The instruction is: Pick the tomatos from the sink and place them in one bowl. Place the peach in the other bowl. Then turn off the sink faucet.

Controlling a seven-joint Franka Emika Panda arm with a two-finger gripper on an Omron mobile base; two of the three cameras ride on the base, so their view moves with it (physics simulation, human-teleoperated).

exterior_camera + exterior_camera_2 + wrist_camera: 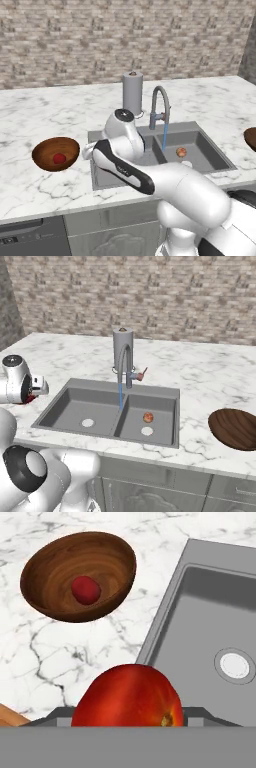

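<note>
Red and glossy, one tomato (127,696) sits clenched between the gripper's (129,714) jaws, above the marble counter (55,657) just off the sink's (210,602) left rim. A second tomato (59,158) lies in the wooden bowl (47,150) toward the counter's left front. The peach (148,417) rests in the right basin beside its white drain. Water runs from the faucet (125,363). Another wooden bowl (235,428) sits near the counter's right front edge.

Glossy red tomato (127,697); grained wooden bowl (55,572); matt grey, probably metal sink (200,607); veined marble counter (75,647).
</note>
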